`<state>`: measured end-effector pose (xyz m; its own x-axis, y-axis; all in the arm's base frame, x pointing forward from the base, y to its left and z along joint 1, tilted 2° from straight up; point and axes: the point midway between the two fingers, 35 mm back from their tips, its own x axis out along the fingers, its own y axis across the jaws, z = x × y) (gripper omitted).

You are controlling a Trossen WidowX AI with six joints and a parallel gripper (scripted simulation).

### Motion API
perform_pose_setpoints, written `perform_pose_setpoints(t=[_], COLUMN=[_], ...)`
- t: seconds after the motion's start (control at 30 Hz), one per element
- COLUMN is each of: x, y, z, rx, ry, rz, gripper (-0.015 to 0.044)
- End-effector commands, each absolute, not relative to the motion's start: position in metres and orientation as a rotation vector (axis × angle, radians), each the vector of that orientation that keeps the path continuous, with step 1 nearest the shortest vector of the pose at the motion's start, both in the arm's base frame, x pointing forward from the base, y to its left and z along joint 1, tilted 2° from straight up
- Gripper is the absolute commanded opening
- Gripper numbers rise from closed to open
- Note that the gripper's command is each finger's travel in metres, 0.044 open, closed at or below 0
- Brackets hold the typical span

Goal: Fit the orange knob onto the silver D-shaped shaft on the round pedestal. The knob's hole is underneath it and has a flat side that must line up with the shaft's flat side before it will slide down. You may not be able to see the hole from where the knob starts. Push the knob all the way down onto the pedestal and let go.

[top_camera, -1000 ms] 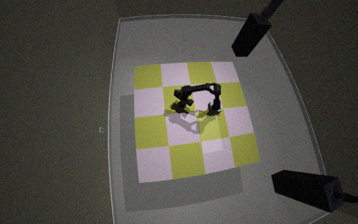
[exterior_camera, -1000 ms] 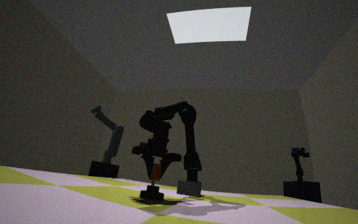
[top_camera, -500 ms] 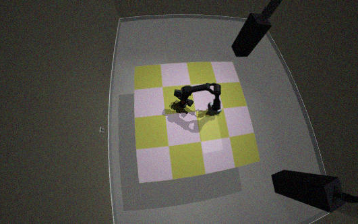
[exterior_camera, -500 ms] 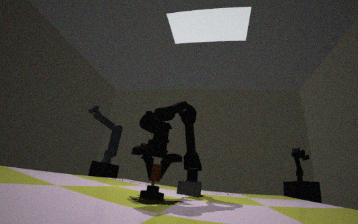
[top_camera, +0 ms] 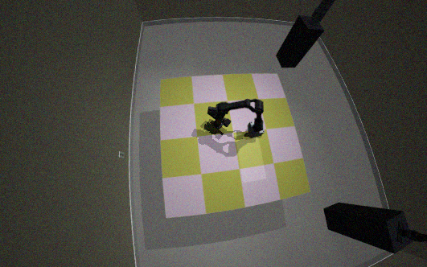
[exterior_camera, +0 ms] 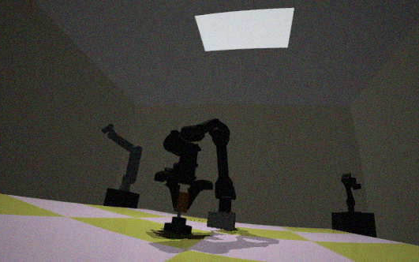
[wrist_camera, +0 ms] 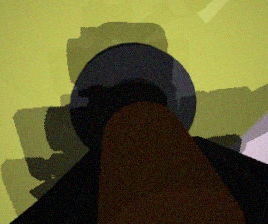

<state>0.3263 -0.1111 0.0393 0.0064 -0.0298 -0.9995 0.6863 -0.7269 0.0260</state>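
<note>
The orange knob (exterior_camera: 181, 202) (wrist_camera: 150, 160) is held above the round pedestal, leaning slightly in the exterior view. My gripper (exterior_camera: 182, 207) is shut on it, one dark finger on each side. The dark pedestal (exterior_camera: 177, 228) (wrist_camera: 135, 62) stands on a yellow square. A short stretch of the thin shaft (exterior_camera: 179, 215) shows between the knob's underside and the pedestal's top. The hole, both flat sides and the shaft's tip are hidden, so I cannot tell whether the tip is inside the hole. In the wrist view the knob covers the shaft. The top view is too small and dark to show the knob.
My arm (top_camera: 237, 105) (exterior_camera: 222, 166) arches over from its base on the yellow and pink checkered surface (top_camera: 181, 197). Two other arms on dark blocks (top_camera: 301, 42) (top_camera: 363, 225) stand away from the pedestal. Shadows of the arm fall around the pedestal.
</note>
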Motion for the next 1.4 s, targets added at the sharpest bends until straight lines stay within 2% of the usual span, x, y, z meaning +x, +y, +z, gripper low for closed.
perform_pose_setpoints(t=[0.0,1.37], x=[0.3267,0.3275], y=[-0.1119,-0.1124], z=[0.0389,0.0426], rx=[1.754,1.809], ry=[0.681,0.615], rz=[-1.764,-1.816], gripper=[0.0000,0.0000])
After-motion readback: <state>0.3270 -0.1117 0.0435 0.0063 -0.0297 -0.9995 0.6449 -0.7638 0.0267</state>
